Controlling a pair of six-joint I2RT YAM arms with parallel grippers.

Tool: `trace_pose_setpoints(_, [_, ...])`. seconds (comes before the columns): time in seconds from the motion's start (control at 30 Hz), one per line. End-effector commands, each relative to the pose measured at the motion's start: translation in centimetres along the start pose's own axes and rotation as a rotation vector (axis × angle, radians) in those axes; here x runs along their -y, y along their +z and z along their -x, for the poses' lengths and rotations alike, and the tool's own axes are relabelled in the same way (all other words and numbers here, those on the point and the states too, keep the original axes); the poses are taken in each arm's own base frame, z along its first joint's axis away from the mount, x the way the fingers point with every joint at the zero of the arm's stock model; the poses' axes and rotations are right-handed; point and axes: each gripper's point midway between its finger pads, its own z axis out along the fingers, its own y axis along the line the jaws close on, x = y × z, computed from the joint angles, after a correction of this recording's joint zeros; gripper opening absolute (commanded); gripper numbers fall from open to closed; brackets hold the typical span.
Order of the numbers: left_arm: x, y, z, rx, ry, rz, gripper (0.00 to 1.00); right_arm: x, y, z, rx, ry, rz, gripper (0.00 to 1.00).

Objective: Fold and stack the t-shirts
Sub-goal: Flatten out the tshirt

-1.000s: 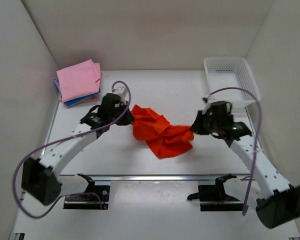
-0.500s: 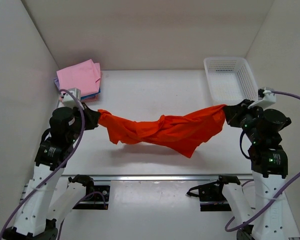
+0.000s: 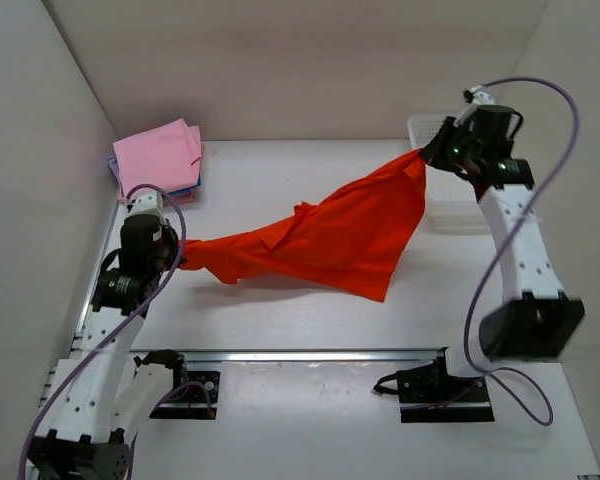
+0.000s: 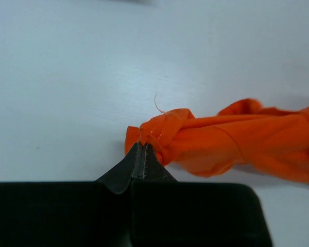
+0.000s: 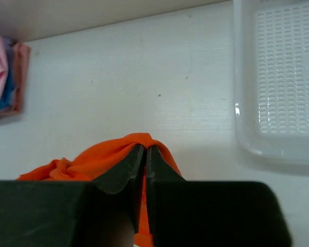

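Shirt (image 3: 330,235), bright orange, hung stretched between both grippers. The left gripper (image 3: 180,262) was pinched fully shut on one bunched corner, well above the table (image 3: 310,170). The right gripper (image 3: 421,156) was clamped just as tight on the opposite corner, held high. From the right jaws the cloth fell away as a broad sheet. It sloped down and across to the left jaws, where it narrowed into a twisted rope. Its lower edge sagged to a point between the two grippers.

The left wrist view showed the fingertips meeting with an orange hem squeezed between them. A loose thread curled above the knot, and the cloth trailed off to the right of the jaws. Whether it touched the table there could not be told.

The right wrist view showed a fold of orange humped over the closed tips. Only the top view gave the whole span.

A stack (image 3: 158,160) of folded shirts, pink on top, lay beyond the left jaws and apart from them. A white basket (image 3: 432,123) sat just beyond the right jaws.
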Motion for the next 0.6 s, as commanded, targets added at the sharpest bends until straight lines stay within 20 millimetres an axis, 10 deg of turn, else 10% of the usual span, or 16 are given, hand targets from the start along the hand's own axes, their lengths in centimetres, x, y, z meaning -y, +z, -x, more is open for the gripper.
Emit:
trace_pose_setpoints(0.0, [-2.4, 2.3, -1.0, -0.034, 0.044, 0.097, 0.00, 1.4, 3.4, 0.6, -0.062, -0.084, -0.088, 0.09])
trace_pose_setpoints(0.17, [-2.6, 4.0, -3.5, -0.078, 0.042, 0.100, 0.02, 2.3, 3.5, -0.8, -0.149, -0.108, -0.137, 0.40])
trace_pose_setpoints(0.23, [-2.9, 4.7, -4.2, -0.091, 0.041, 0.107, 0.28, 1.6, 2.5, -2.8, -0.181, -0.113, -0.118, 0.42])
trace_pose_setpoints(0.57, [-2.1, 5.5, -6.5, -0.151, 0.040, 0.051, 0.46, -1.2, 0.4, -25.9, -0.588, -0.052, -0.033, 0.42])
